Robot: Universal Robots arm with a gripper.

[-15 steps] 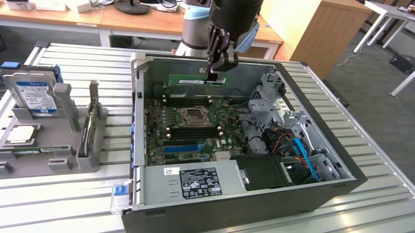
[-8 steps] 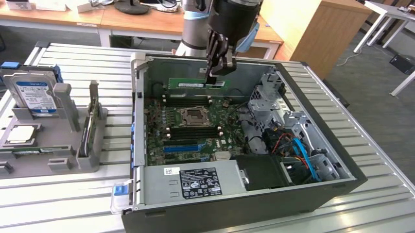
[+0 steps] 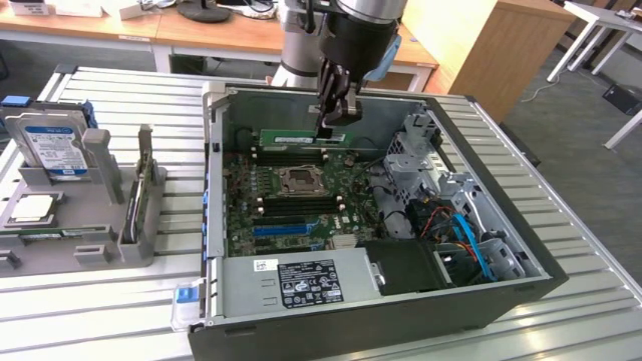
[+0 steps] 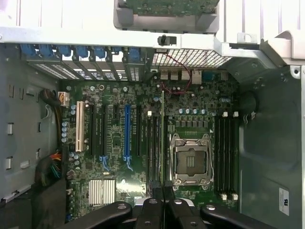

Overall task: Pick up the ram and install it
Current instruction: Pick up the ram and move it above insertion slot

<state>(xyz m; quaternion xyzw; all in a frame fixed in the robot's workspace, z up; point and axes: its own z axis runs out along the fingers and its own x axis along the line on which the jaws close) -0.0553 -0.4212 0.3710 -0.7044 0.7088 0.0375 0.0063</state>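
Over the open computer case (image 3: 401,323), your gripper (image 3: 332,126) was closed almost completely, its fingers pinching the ram (image 3: 296,138) by the upper edge. That hold left the green stick hanging on its long edge with the contact side facing down, which is the attitude a memory slot needs. The ram hung above the far part of the motherboard (image 3: 246,214), just beyond the processor socket (image 3: 301,180), and I judged it was not yet seated.

From the wrist camera you looked straight down the ram (image 4: 162,138), so it showed as a thin line running away from the gripper (image 4: 163,212). That line lay parallel to the memory slots (image 4: 153,143) and showed among those left of the socket (image 4: 190,162), so the stick looked lined up lengthwise, though I could not tell whether it was over a slot.

Well apart, on the exterior view's left, the hard drive (image 3: 50,147) and processor chip (image 3: 30,209) sat in their grey holder (image 3: 101,252), untouched.
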